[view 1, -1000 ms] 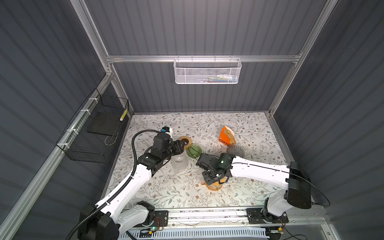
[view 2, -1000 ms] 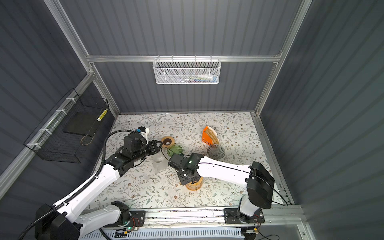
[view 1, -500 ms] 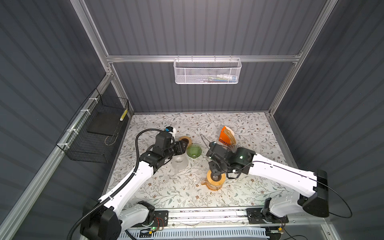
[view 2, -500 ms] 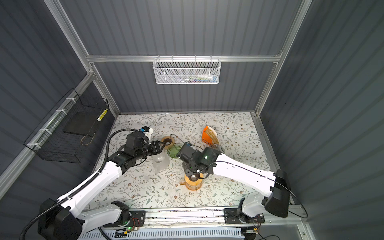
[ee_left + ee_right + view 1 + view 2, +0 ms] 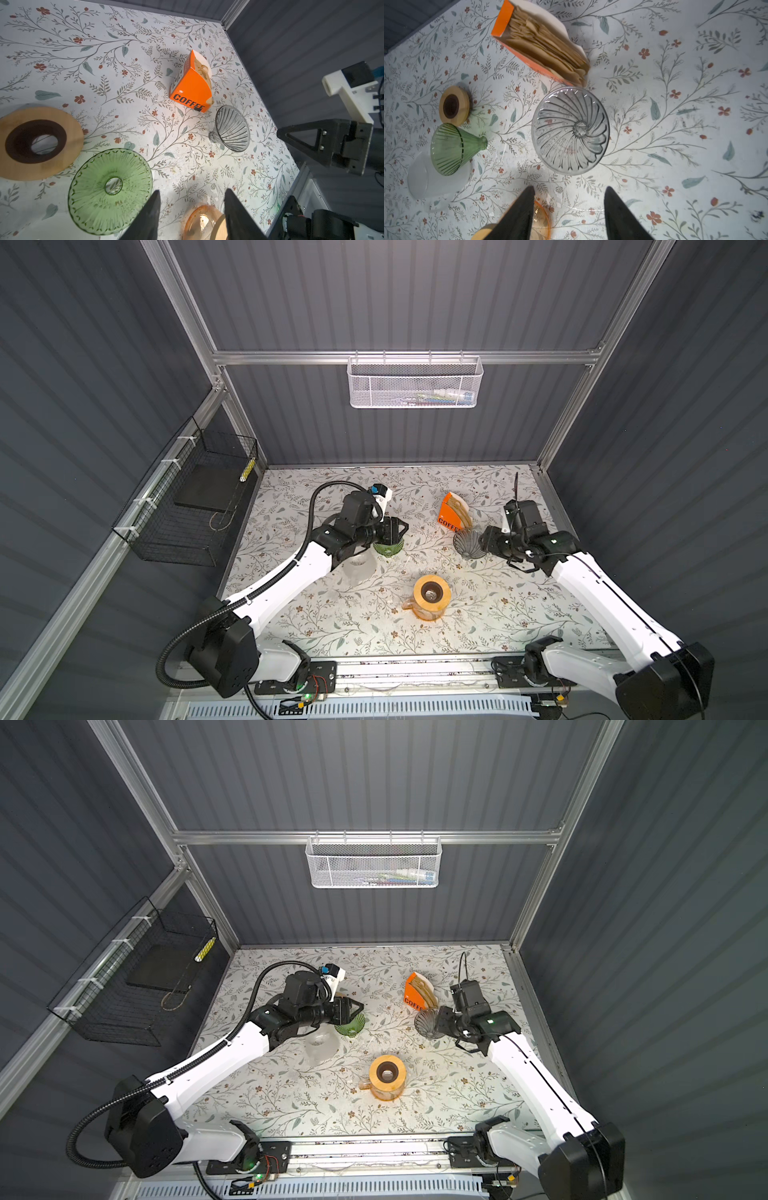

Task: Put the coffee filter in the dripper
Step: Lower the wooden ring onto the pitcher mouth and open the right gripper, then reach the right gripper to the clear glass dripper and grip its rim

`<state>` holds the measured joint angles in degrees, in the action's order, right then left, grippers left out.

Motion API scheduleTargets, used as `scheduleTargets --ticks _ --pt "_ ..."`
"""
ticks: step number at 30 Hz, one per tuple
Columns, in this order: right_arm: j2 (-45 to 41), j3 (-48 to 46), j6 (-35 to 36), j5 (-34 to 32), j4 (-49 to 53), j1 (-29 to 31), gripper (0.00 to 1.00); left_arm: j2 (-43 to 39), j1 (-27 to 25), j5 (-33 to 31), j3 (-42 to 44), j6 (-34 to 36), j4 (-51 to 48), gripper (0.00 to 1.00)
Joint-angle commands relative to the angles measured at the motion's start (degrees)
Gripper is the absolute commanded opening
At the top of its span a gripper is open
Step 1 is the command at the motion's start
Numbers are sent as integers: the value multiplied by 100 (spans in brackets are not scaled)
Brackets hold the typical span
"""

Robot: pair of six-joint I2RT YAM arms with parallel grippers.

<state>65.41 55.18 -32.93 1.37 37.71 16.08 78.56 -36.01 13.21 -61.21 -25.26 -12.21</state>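
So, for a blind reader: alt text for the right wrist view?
A clear ribbed glass dripper sits mid-frame beyond the open right gripper, beside an orange box of paper filters; a green dripper stands upright farther off.

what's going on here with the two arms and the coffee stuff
Nothing is held yet. Both grippers are open: the left gripper hangs by the green dripper, the right gripper by the clear dripper next to the orange filter box. The filters sit in the box; both drippers are empty.
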Motion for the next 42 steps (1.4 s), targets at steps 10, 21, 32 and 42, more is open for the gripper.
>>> scheduleTargets --ticks 10,21,32,42 --pt "902 -463 -51 762 -1353 -869 50 223 33 75 -29 -9 131 51" --pt "1675 -450 -21 804 -1714 -869 44 450 41 178 44 -135 351 51" --pt "1817 -620 28 739 -1767 -813 39 491 41 135 24 -146 368 51" --pt "1974 -631 111 604 -1794 -652 29 452 41 94 42 -138 308 51"
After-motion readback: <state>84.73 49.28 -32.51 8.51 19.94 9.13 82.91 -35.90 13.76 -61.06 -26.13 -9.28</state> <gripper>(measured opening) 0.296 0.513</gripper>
